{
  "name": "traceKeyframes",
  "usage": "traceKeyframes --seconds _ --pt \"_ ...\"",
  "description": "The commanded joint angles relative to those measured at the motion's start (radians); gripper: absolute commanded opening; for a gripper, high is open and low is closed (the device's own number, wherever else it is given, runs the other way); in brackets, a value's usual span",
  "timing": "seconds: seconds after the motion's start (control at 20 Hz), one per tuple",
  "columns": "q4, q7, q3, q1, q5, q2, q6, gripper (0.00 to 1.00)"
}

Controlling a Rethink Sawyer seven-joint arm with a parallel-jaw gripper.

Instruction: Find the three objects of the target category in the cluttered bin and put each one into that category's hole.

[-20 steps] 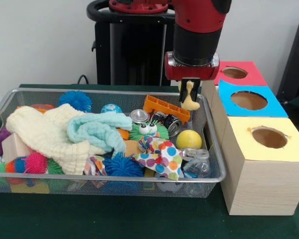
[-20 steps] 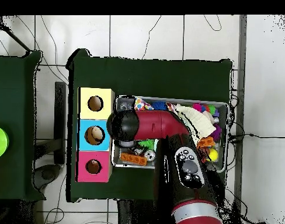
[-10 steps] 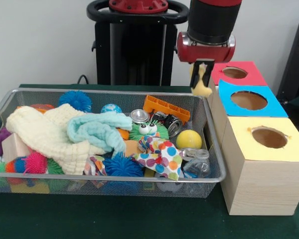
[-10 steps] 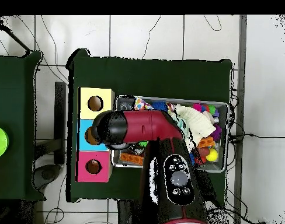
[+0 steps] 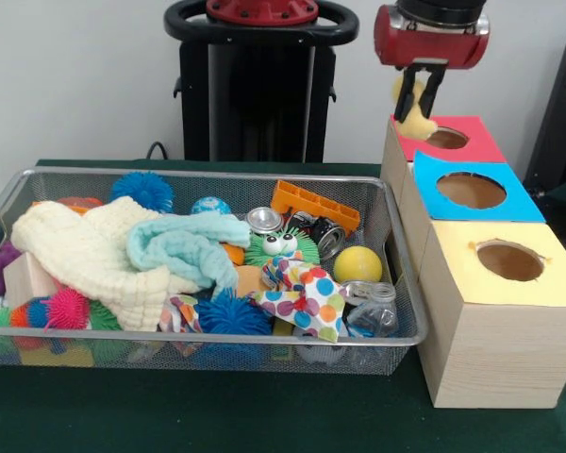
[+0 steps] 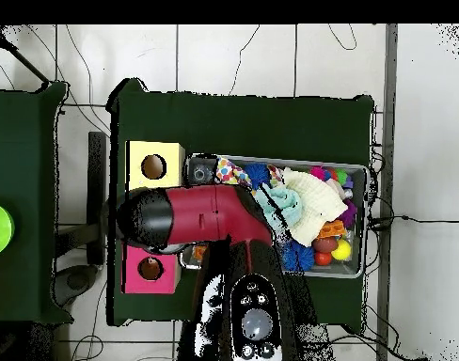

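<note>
one pincer point(image 5: 419, 94) grips a pale yellow toy point(image 5: 413, 121) above the red box point(image 5: 445, 140).

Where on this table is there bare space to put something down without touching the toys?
The green tablecloth in front of the silver wire-mesh basket is bare in the front view, right along to the yellow-topped wooden box. The basket is packed with cloths, balls and toys. The gripper holds a yellow toy figure above the red-topped box.

In the overhead view the arm point(image 6: 200, 218) covers the blue box and hides the end effector. In the front view the arm is cut off by the top edge, and the yellow figure point(image 5: 415, 121) is too blurred to identify.
</note>
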Motion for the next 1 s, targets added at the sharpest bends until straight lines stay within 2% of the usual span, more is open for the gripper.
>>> traceKeyframes --seconds 0.05,0.35,0.55,1.0 --pt "0.107 0.247 -0.034 0.039 0.047 -0.004 0.062 0.0" --pt "0.16 0.285 -0.065 0.086 0.054 0.063 -0.089 0.0" --pt "0.206 0.293 -0.076 0.109 0.079 0.071 -0.153 0.0" --pt "0.289 0.266 -0.074 0.131 0.124 0.074 -0.209 0.0"
